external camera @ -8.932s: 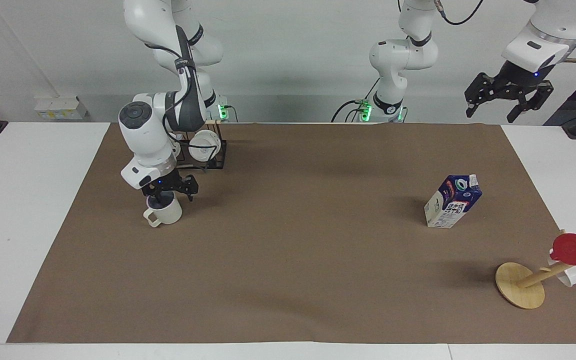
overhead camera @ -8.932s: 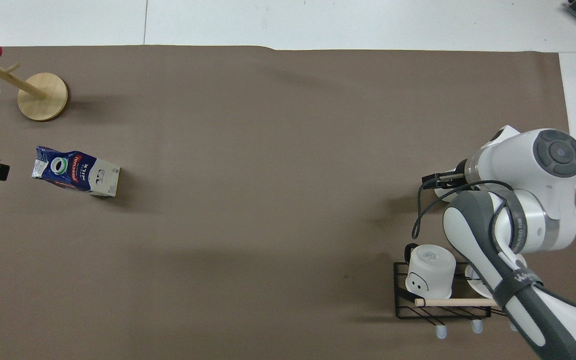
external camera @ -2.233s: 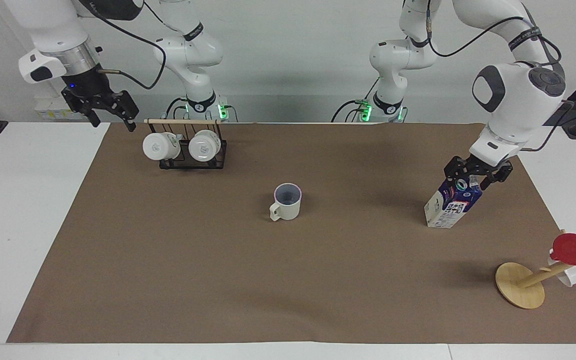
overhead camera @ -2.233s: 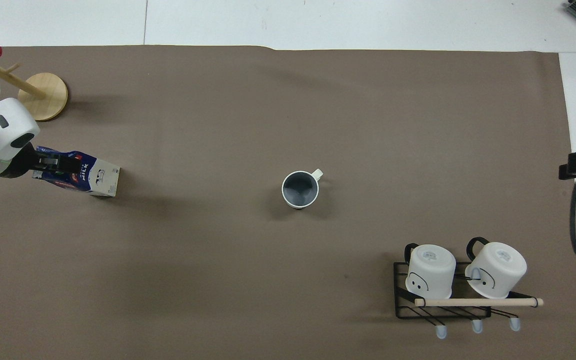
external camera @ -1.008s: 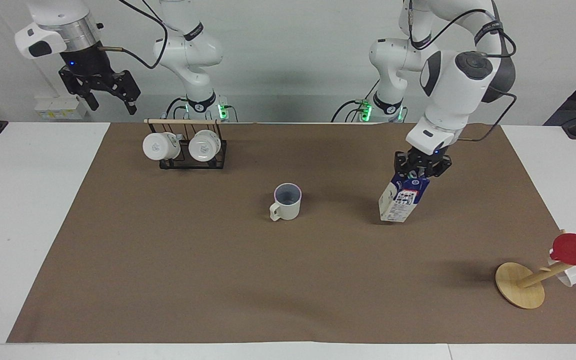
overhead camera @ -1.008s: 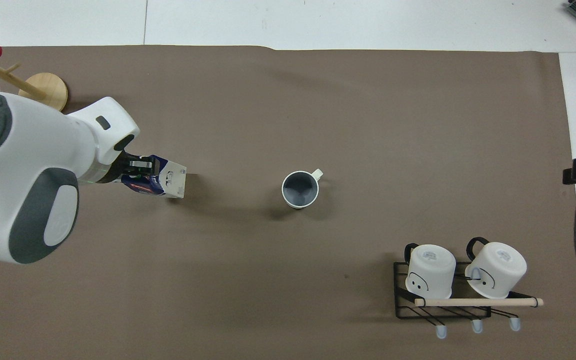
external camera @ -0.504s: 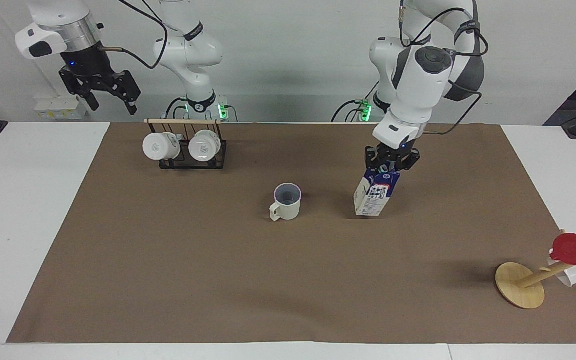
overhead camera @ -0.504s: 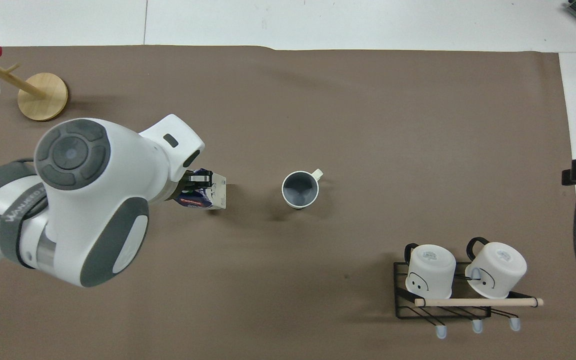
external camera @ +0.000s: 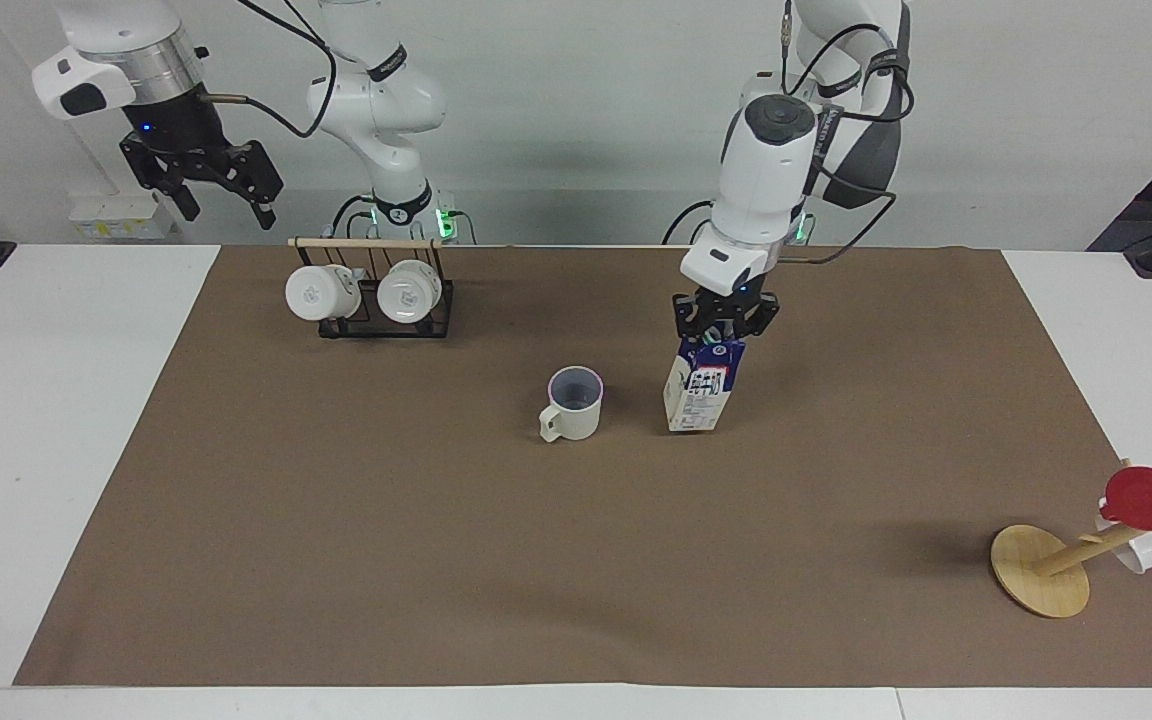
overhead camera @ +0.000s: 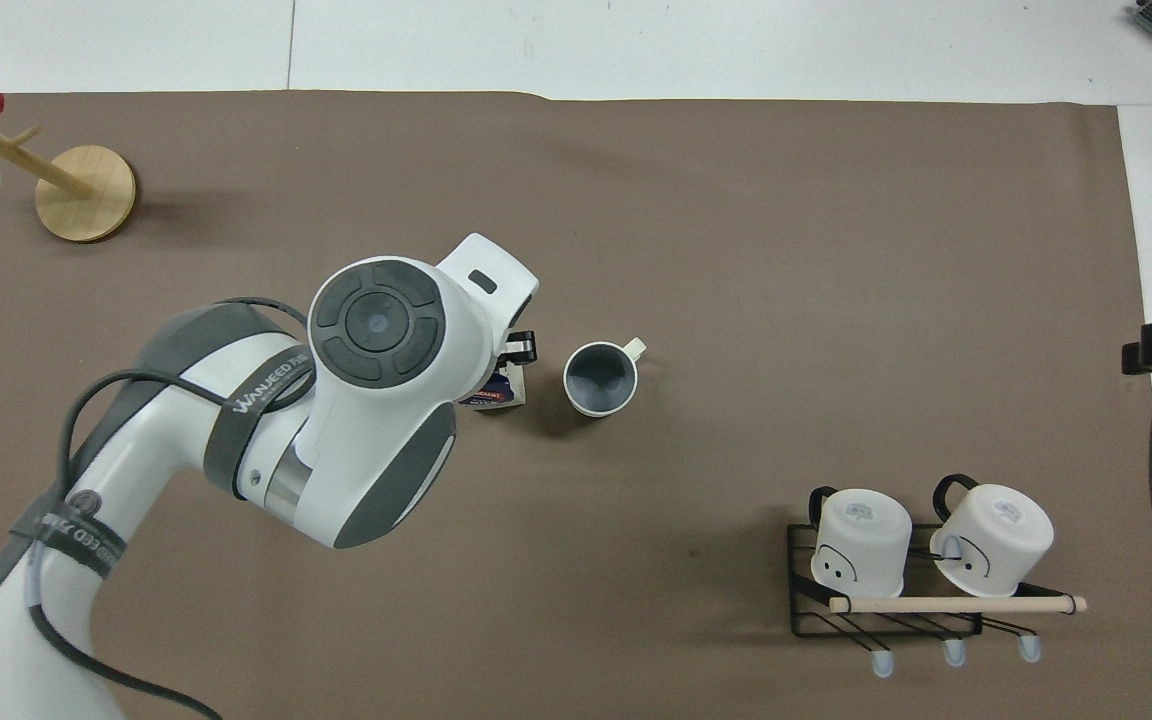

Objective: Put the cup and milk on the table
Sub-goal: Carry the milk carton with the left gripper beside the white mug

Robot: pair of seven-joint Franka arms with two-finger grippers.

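The cup [external camera: 573, 405] stands upright on the brown sheet of the table [external camera: 436, 560] near its middle, its handle toward the right arm's end. My left gripper [external camera: 724, 338] is shut on the top of the milk [external camera: 700, 388] and holds it upright over the sheet beside the cup, toward the left arm's end. I cannot tell whether the carton's base touches the sheet. In the overhead view the left arm hides most of the milk [overhead camera: 499, 394] next to the cup [overhead camera: 599, 378]. My right gripper [external camera: 226, 200] is open and empty, raised by the mug rack, waiting.
A black wire rack [external camera: 373, 322] with two white mugs stands near the right arm's base, also in the overhead view [overhead camera: 886, 615]. A wooden mug tree [external camera: 1041, 585] with a red cup [external camera: 1151, 498] leans at the left arm's end, farther from the robots.
My left gripper has carried the milk from the left arm's end of the sheet to a spot beside the cup. The cup and the right arm have not moved in the last second.
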